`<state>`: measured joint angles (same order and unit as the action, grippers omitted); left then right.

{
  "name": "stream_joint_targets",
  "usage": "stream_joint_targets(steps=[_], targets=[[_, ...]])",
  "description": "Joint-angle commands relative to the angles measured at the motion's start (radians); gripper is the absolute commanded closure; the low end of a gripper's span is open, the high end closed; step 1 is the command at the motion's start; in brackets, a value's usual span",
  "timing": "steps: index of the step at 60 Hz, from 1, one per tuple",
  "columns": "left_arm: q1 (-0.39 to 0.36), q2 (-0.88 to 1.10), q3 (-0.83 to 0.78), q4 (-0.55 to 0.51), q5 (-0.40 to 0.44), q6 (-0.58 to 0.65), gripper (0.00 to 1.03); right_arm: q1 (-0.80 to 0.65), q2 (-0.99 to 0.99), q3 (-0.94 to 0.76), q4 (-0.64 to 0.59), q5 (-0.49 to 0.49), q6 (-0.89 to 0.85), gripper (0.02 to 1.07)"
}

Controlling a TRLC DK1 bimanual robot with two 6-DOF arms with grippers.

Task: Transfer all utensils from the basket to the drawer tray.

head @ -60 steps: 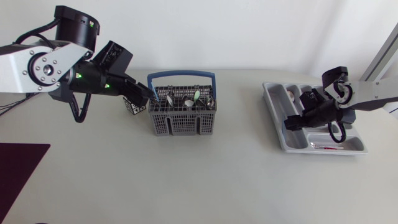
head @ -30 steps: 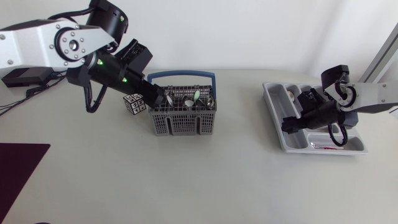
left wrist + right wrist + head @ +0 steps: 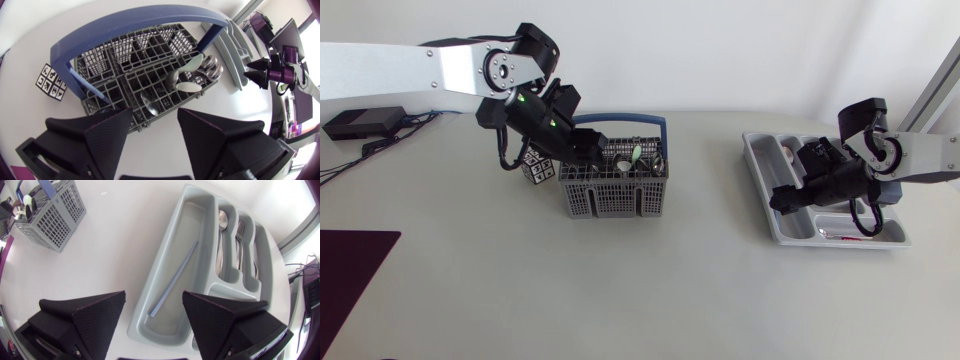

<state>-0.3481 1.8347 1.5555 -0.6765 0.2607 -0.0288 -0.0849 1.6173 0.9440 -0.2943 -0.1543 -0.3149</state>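
Utensils (image 3: 190,86) in basket (image 3: 127,22) just ahead of released, empty left end effector (image 3: 155,117).

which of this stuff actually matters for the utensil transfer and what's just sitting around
Job:
basket, spoons in it
drawer tray, holding a blue stick, spoon, fork
left gripper, right gripper

Lying about:
patterned cube beside the basket
purple mat

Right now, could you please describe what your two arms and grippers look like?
My left arm has white links, black joints, small green lights and looping black cables. My right arm is silver-grey with black joints and a black cable. The left gripper and right gripper have broad, matte black wedge fingers.
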Motion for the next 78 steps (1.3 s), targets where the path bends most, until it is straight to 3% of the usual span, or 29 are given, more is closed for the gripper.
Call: stream_joint_targets(steps=[1, 10, 37, 67, 78], targets=[[0.011, 0.034, 0.035, -0.003, 0.014, -0.06, 0.54, 0.011, -0.02, -0.03, -0.011, 0.006, 0.019, 0.24], [0.015, 0.046, 0.025, 0.057, 0.014, -0.115, 0.7, 0.027, -0.031, -0.042, -0.011, 0.007, 0.019, 0.24], [-0.009, 0.074, 0.005, 0.08, 0.023, -0.154, 0.92, 0.054, -0.045, -0.057, 0.003, 0.035, 0.02, 0.24], [0.015, -0.045, -0.02, 0.074, 0.078, -0.154, 0.93, 0.089, -0.057, -0.077, 0.012, 0.055, 0.022, 0.24], [0.027, -0.097, -0.034, 0.064, 0.133, -0.171, 0.93, 0.1, -0.068, -0.086, 0.012, 0.059, 0.027, 0.24]])
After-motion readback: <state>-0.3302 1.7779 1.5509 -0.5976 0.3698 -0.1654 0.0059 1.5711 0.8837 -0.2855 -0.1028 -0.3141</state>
